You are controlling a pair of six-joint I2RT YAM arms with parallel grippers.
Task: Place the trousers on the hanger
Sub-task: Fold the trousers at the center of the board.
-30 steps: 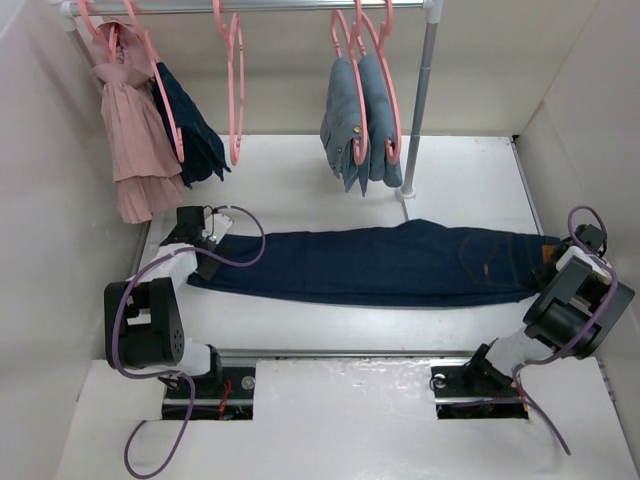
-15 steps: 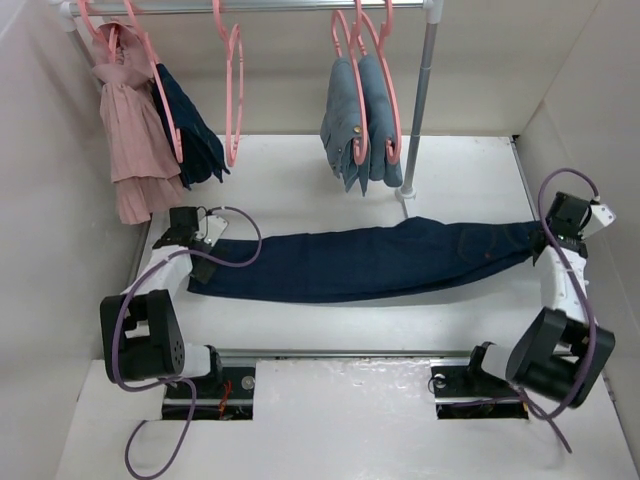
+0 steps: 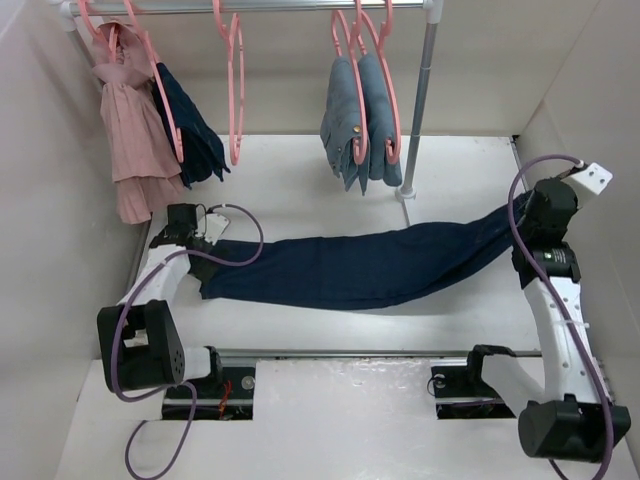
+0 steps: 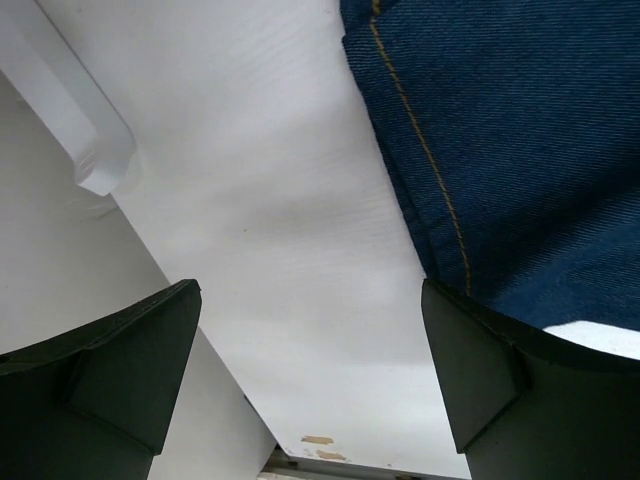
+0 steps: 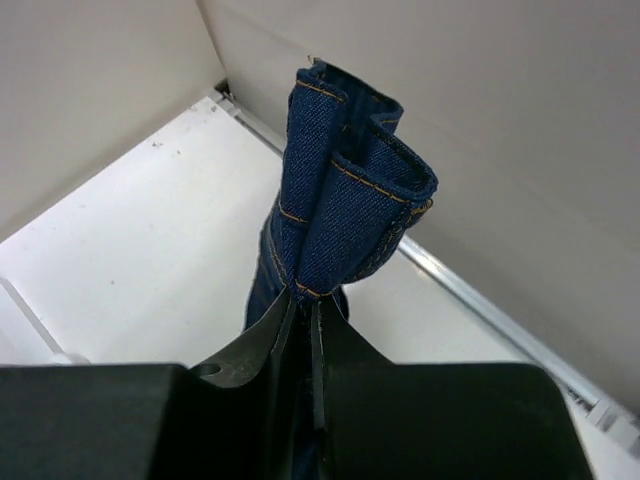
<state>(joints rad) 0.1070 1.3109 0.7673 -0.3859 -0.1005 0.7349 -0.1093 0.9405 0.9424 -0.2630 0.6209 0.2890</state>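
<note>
Right pincer [image 5: 303, 300] is closed tight on a bunched fold of the dark navy denim trousers [image 3: 360, 265] with orange-tan stitching. It holds that end up off the white bench [image 3: 300, 180], close to the pale right-hand side wall [image 3: 600, 100]. From there the trousers slope down and stretch leftward across the middle of the bench, lying flat for most of their length. Their left end lies by the left pincer [image 4: 305, 345], which is spread wide and holds nothing. In the left wrist view the stitched denim edge sits just beside one finger, with bare bench between the two.

Behind the trousers a metal rail [image 3: 300, 6] runs across the top, carried by a grey upright pole [image 3: 420, 100]. The pole's foot stands on the bench just behind the sloping stretch of denim. A thin pink plastic hanger [image 3: 235, 90], a rounded loop with a hook, hangs bare on the rail. To its left a dark navy garment [image 3: 190, 130] and a pink frilled garment [image 3: 130, 140] hang on similar hangers. To its right, pale grey-blue jeans [image 3: 360, 125] hang folded over two more, next to the pole.
</note>
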